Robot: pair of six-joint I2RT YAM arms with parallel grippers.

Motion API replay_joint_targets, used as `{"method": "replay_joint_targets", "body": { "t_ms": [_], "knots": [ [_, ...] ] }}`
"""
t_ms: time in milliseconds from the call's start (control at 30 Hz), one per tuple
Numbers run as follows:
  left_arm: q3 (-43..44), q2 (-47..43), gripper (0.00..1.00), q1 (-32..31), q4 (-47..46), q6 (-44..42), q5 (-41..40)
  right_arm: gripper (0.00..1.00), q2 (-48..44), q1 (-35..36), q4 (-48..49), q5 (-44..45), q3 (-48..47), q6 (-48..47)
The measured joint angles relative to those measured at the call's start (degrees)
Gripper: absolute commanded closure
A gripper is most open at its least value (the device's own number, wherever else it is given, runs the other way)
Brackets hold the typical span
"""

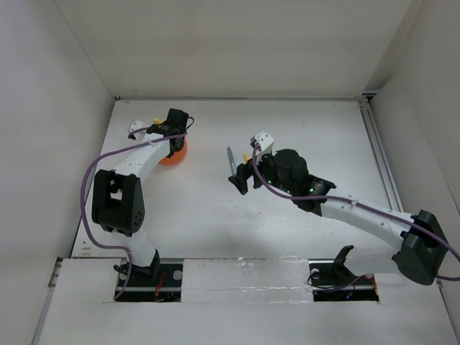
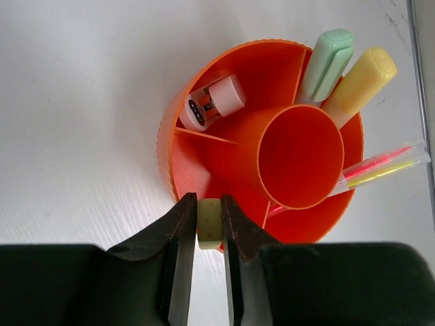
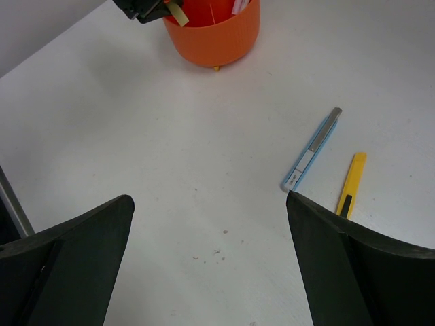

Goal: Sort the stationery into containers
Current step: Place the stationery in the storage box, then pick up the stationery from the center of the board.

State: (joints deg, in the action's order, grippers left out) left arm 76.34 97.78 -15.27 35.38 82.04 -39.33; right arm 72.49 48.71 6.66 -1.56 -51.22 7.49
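The orange cup (image 2: 204,163) sat up near the far left corner of the bench. It had a green highlighter (image 2: 328,61), a yellow highlighter (image 2: 360,78), some thin neon pens (image 2: 384,166) and a little white block (image 2: 214,102) in it. The left gripper (image 2: 208,204) was right at its rim, clamped on a small pale eraser (image 2: 209,224). Around the middle of the bench, a grey-blue box cutter and a yellow one (image 3: 351,185) lay side by side, not touching. The right gripper (image 3: 207,210) hovered near them, spread wide, holding nothing.
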Motion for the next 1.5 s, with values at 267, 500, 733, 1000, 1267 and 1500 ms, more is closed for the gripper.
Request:
{"method": "replay_joint_targets", "body": {
  "t_ms": [267,500,733,1000,1267,1500],
  "knots": [
    [-0.63,0.11,0.61,0.00,0.02,0.42,-0.20,0.00,0.00,0.00,0.20,0.00,0.33,0.00],
    [-0.74,-0.15,0.62,0.00,-0.02,0.55,-0.17,0.00,0.00,0.00,0.26,-0.17,0.37,0.02],
    [-3.19,-7.39,0.30,0.00,-3.30,-3.32,1.20,0.00,5.51,-3.72,-1.44,2.93,-1.01,0.79],
    [-3.72,-19.45,0.00,0.00,-7.45,-16.17,6.14,0.01,25.59,-9.03,-13.70,5.03,-15.41,1.09],
    [-2.64,-21.20,0.00,-0.02,-6.16,-32.20,18.40,0.09,33.35,-13.25,-20.44,4.52,-21.18,0.90],
    [-6.91,-31.06,0.00,-0.02,-7.04,-39.82,25.68,0.31,41.70,-15.43,-23.08,4.79,-29.05,0.81]
  ]
}}
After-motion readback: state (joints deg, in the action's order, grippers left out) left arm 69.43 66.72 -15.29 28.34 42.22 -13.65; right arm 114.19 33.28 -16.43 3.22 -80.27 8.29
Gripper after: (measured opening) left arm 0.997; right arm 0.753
